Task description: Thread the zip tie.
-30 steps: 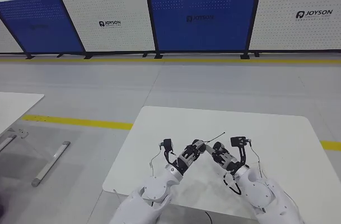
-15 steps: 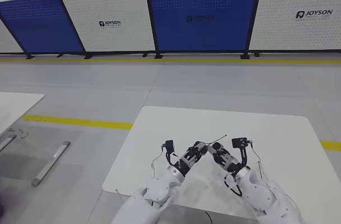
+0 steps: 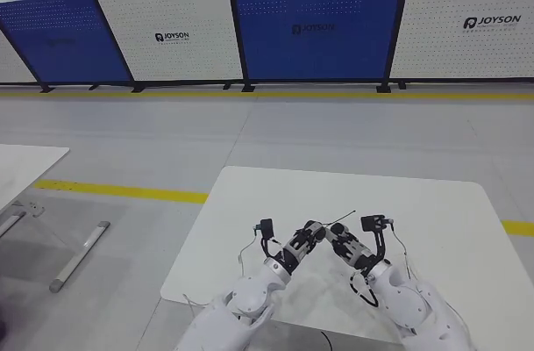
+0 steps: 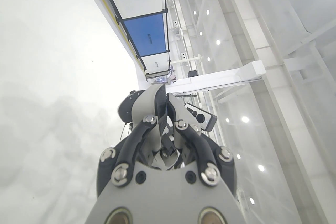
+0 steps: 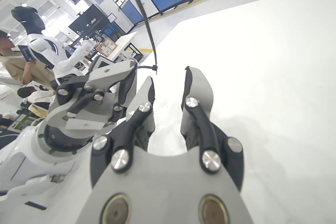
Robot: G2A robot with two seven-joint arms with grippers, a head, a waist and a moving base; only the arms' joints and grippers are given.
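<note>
Pinching thin black zip tie [image 5: 143,12] in closed left jaws, strap slanting far-right; holding right jaws spread, empty, beside.

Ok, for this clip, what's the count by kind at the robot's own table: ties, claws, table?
Black zip ties: 2
Claws: 2, the left claw shut on one tie, the right claw open
White table: 1
Total: 5
</note>
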